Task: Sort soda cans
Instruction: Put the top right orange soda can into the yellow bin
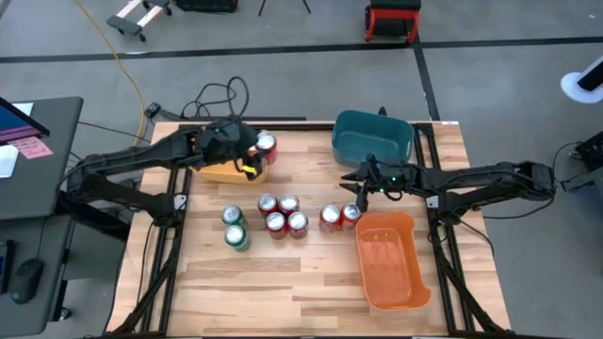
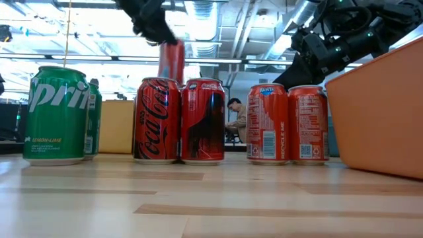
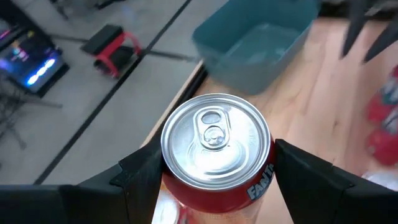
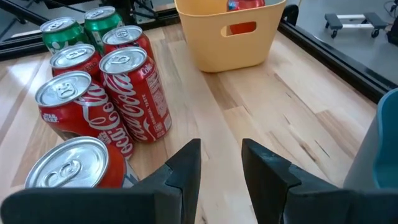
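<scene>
Left gripper [image 1: 252, 151] up over the yellow plastic bin [image 1: 226, 172] at the far left of the wooden slatted table [image 1: 283, 292], fingers clamped on a red Fanta soda can with a silver top [image 3: 217, 152], held upright above the bin; left wrist view shows both dark fingers [image 3: 140, 174] pressed on the can's sides. Another red can [image 4: 245, 4] shows inside the yellow bin in the right wrist view.

Near-left of table centre: two green Sprite cans [image 1: 235, 227] standing just beside each other, one behind the other. Right of them, a tight cluster of four red Coca-Cola cans [image 1: 282, 215], upright, touching or nearly so. Right again, a pair of red cans [image 1: 339, 217] side by side, upright, just beside the orange plastic bin [image 1: 415, 282] at the near right. Teal plastic bin [image 1: 407, 141] at far right-centre, nothing seen in it.

Right gripper [image 1: 356, 193] low just beyond the red pair, between teal bin and orange bin; fingers [image 4: 186, 165] part-open with a narrow gap, grasping nothing, one red can top close beside them.
</scene>
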